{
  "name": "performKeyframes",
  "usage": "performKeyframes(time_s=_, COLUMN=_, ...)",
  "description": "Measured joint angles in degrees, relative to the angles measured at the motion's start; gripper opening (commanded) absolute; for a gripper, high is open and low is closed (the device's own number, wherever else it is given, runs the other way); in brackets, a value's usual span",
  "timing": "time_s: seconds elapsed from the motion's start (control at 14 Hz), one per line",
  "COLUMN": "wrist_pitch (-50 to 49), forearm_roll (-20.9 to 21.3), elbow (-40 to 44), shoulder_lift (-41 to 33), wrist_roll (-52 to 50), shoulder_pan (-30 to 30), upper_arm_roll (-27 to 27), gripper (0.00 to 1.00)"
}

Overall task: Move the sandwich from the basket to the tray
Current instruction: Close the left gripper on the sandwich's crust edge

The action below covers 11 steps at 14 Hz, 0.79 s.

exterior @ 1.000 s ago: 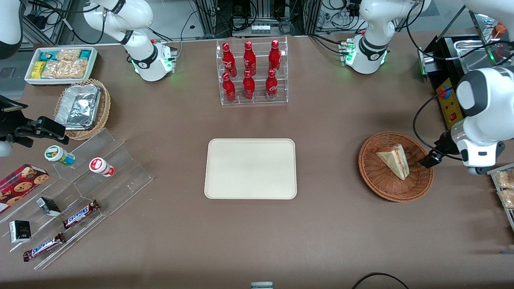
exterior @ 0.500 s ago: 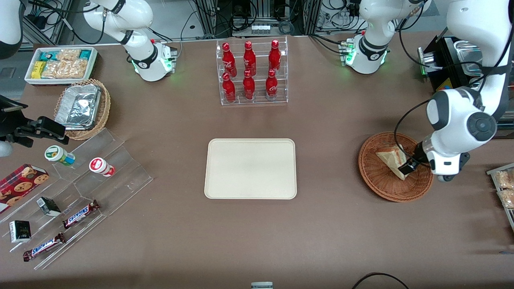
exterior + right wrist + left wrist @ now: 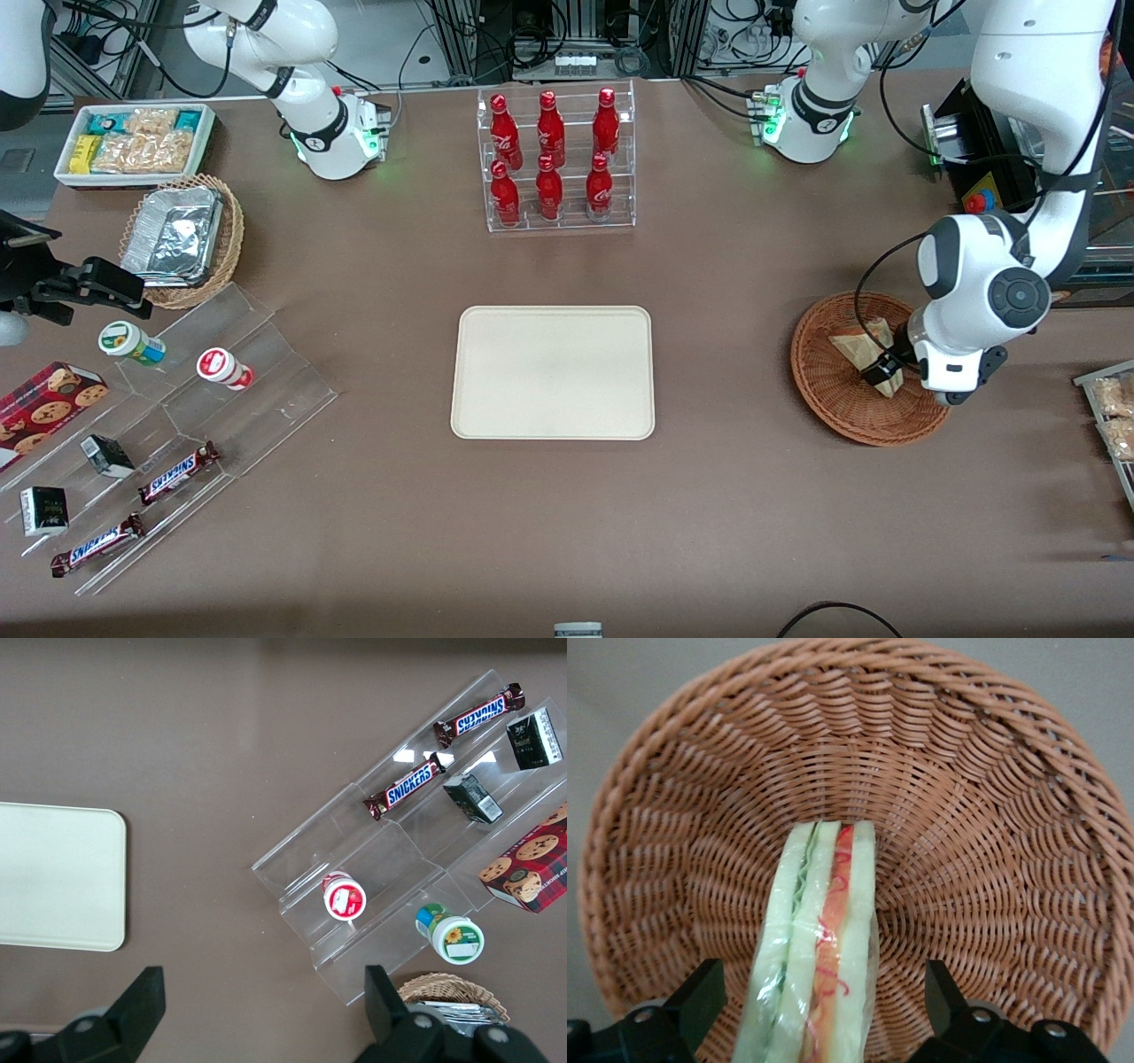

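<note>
The wrapped sandwich (image 3: pixel 819 957) lies in the reddish-brown wicker basket (image 3: pixel 992 833), its red, yellow and green layers showing along the edge. My gripper (image 3: pixel 819 1014) is open and straddles the sandwich, one black finger (image 3: pixel 700 997) on each side with a gap between each finger and the bread. In the front view the sandwich (image 3: pixel 852 341) is partly covered by the arm, the gripper (image 3: pixel 884 368) sits about level with the basket's rim, and the cream tray (image 3: pixel 553 372) lies bare at the table's middle.
A clear rack of red bottles (image 3: pixel 554 159) stands farther from the front camera than the tray. Toward the parked arm's end are a clear stepped stand with snacks (image 3: pixel 168 425), a tan basket of foil containers (image 3: pixel 182 239) and a white bin of packets (image 3: pixel 133 142).
The arm has swung in over the basket and come down, so the open fingers now straddle the sandwich. The sandwich has not moved.
</note>
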Motion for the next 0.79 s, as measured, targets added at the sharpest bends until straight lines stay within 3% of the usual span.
performKeyframes(time_s=0.07, wrist_pitch=1.3, forearm_roll=0.0, elbow=-0.9, shoulder_lift=0.5, wrist_roll=0.0, shoulder_pan=0.0, upper_arm_roll=0.0, gripper=0.95)
performKeyframes(time_s=0.21, wrist_pitch=2.2, forearm_roll=0.1, elbow=-1.8, shoulder_lift=1.0, wrist_roll=0.0, shoulder_pan=0.0, upper_arm_roll=0.0, gripper=0.68)
performKeyframes(time_s=0.5, wrist_pitch=0.3, forearm_roll=0.2, elbow=-1.6, shoulder_lift=0.8, wrist_roll=2.7, shoulder_pan=-0.4, upper_arm_roll=0.0, gripper=0.27)
performKeyframes(time_s=0.57, wrist_pitch=-1.7, forearm_roll=0.2, elbow=-1.1, shoulder_lift=0.5, wrist_roll=4.4, shoulder_pan=-0.4, upper_arm_roll=0.0, gripper=0.21)
performKeyframes(time_s=0.79, wrist_pitch=-6.0, forearm_roll=0.2, elbow=0.1, shoulder_lift=-1.4, wrist_roll=6.8, shoulder_pan=-0.4, upper_arm_roll=0.0, gripper=0.20)
